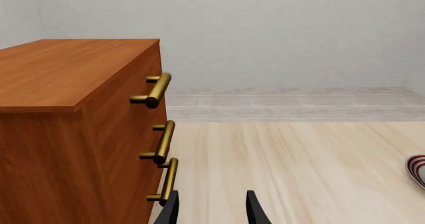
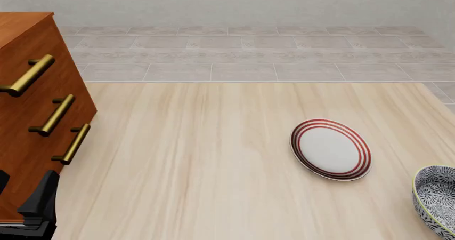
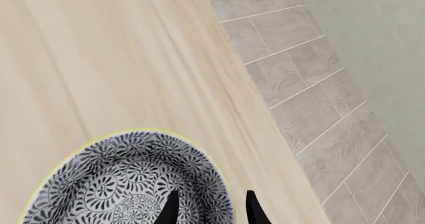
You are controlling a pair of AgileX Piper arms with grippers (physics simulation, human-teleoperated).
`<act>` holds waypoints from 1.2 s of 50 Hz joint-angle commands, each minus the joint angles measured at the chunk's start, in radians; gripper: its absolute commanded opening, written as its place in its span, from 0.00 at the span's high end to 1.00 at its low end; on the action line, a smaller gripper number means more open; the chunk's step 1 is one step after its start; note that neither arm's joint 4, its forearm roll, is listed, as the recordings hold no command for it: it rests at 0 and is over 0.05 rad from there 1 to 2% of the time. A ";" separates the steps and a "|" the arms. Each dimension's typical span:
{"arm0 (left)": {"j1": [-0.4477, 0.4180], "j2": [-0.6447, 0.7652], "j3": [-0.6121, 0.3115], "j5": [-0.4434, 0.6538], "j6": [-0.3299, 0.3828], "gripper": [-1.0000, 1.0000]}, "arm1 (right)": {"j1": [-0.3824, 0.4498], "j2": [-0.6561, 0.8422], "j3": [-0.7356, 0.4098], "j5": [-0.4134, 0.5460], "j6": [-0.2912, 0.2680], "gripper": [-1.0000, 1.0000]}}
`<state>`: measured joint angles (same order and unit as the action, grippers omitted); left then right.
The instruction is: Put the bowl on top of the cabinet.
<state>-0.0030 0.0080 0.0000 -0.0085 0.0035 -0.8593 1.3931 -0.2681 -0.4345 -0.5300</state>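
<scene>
The bowl (image 2: 436, 201), deep and patterned in blue and white, sits at the near right edge of the table, cut off by the front view's border. In the right wrist view the bowl (image 3: 119, 179) fills the lower part. My right gripper (image 3: 211, 210) is open astride its pale rim, with one finger inside and one outside. The reddish-brown cabinet (image 2: 29, 106) stands at the far left with three brass handles (image 2: 53, 114). My left gripper (image 1: 212, 211) is open and holds nothing, close beside the cabinet (image 1: 59, 114) near its lowest handle.
A flat white plate (image 2: 331, 149) with red rings lies on the wooden table (image 2: 199, 160), left of the bowl and a little farther back. Its edge (image 1: 417, 170) shows in the left wrist view. Grey tiled floor and a pale wall lie beyond the table's far edge.
</scene>
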 commanded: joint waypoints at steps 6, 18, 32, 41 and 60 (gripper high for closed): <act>0.001 -0.003 -0.001 0.004 0.000 0.00 | -0.009 0.051 -0.003 -0.033 -0.014 0.00; 0.001 -0.003 -0.001 0.004 0.000 0.00 | -0.019 0.081 -0.012 -0.052 -0.018 0.00; 0.001 -0.003 -0.001 0.004 0.000 0.00 | -0.022 0.136 -0.020 -0.087 -0.030 0.00; 0.001 -0.003 -0.001 0.004 0.000 0.00 | -0.026 0.166 -0.022 -0.103 -0.036 0.00; 0.001 -0.003 -0.001 0.004 0.000 0.00 | -0.019 0.136 -0.010 -0.101 -0.048 1.00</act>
<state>-0.0030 0.0079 0.0000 -0.0085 0.0036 -0.8739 1.5353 -0.2826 -0.5573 -0.5962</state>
